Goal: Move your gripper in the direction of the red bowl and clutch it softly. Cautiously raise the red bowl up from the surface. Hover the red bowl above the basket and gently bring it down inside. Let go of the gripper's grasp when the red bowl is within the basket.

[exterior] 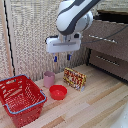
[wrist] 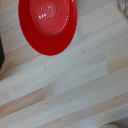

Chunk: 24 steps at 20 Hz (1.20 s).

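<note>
1. Red is the theme here: a small, shallow, glossy red plastic bowl [exterior: 58, 92] sits on the light wooden table [exterior: 95, 102], nothing touching it.
2. Up above it hangs the white boxy tool [exterior: 62, 58] on a bulky white and grey arm [exterior: 74, 17], well clear of the table. Its two short blue-tipped fingers [exterior: 55, 59] point down with a gap between them, so they're apart and holding nothing.
3. The wrist view looks straight down at the bowl [wrist: 48, 25], cut off by the frame edge, with bare planks around it.
4. Toward the exterior view's left is the large red plastic shopping basket [exterior: 20, 99] with lattice sides and a bluish-grey rim, just beside the bowl.
5. A dull pink cup [exterior: 48, 79] stands behind the bowl, and a red and yellow patterned packet [exterior: 74, 78] stands near it too.
</note>
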Tool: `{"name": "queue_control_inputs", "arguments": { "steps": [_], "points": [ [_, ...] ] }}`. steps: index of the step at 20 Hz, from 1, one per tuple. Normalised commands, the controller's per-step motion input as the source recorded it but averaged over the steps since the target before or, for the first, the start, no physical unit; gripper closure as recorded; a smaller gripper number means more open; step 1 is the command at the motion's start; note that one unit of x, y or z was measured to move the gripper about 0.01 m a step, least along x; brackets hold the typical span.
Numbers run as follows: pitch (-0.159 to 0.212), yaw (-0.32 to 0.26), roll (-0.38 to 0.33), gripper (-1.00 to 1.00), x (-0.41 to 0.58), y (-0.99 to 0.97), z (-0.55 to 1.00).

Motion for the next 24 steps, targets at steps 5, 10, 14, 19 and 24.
{"name": "queue_control_inputs", "arguments": {
  "steps": [5, 10, 14, 19, 24],
  "points": [
    [0.008, -0.186, -0.058, -1.0, -0.25, 0.18, -0.47],
    [0.0, -0.138, -0.037, -1.0, -0.278, 0.0, -0.49],
    [0.0, -0.094, -0.031, -1.0, -0.243, 0.02, -0.46],
    [-0.008, -0.068, -0.046, -1.0, -0.178, 0.08, -0.45],
    [-0.002, -0.036, -0.021, -1.0, -0.133, 0.0, -0.47]
  ]
}}
